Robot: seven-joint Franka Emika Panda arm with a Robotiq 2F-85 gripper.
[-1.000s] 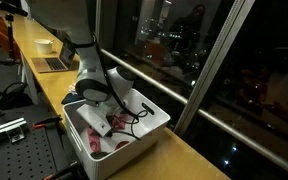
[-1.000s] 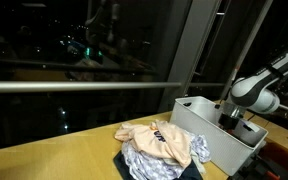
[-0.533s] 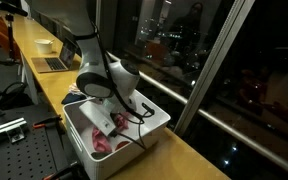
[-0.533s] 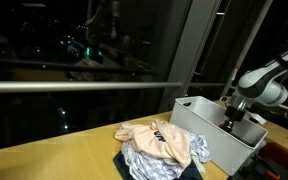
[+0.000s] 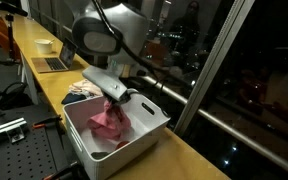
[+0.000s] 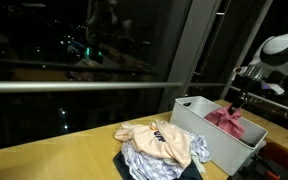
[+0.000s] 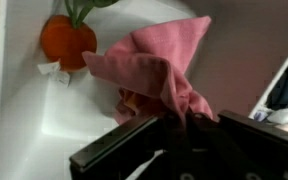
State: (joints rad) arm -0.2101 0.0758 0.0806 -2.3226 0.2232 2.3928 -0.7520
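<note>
While the gripper (image 5: 113,99) clenches one pink cloth (image 5: 109,122), one white bin (image 5: 119,160) below, one clothes pile (image 6: 159,145) beside.

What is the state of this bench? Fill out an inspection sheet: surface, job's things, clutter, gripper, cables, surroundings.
Surface: wooden table running along a window; perforated metal plate beside it.
Job's things: pink cloth hanging from the gripper over the white bin; red-orange round item with green top lying in the bin.
Clutter: pile of clothes on the table beside the bin; laptop and white bowl farther along.
Gripper: gripper shut on the top of the pink cloth.
Cables: black cable looping along the robot arm.
Surroundings: large window, dark outside with city lights.
</note>
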